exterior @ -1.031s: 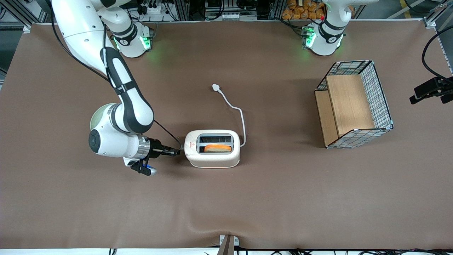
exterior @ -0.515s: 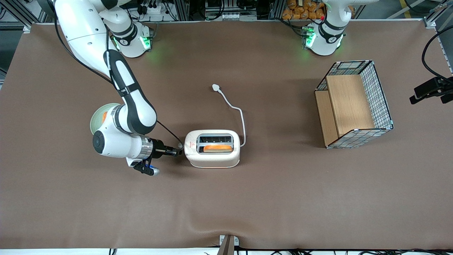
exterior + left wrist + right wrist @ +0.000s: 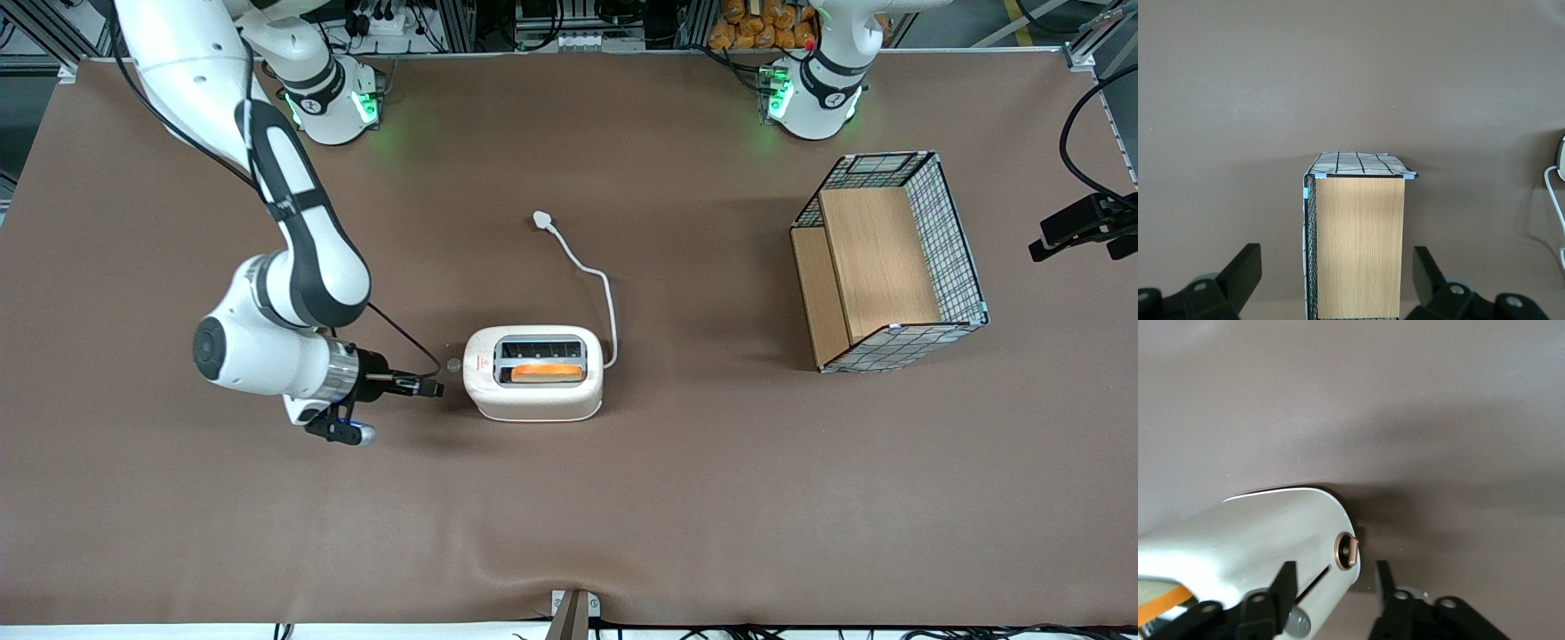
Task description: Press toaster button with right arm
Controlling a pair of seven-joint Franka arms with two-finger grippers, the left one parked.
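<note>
Gripper sits next to the toaster's button end

From the front, the white toaster [image 3: 533, 384] stands in the middle of the brown table [image 3: 569, 498] with an orange slice [image 3: 547, 372] in the slot nearer the camera. The toaster button [image 3: 454, 365] sticks out of its short end. The right arm [image 3: 293, 267] holds the gripper [image 3: 433, 388] just beside that end, not touching the button. The wire basket [image 3: 889, 262] is toward the parked arm's end. From the left wrist, that basket [image 3: 1355, 233] fills the middle. From the right wrist, the fingers [image 3: 1284, 587] are spread apart, with the toaster [image 3: 1251, 540] close by and the gripper [image 3: 1333, 587] near its end
</note>
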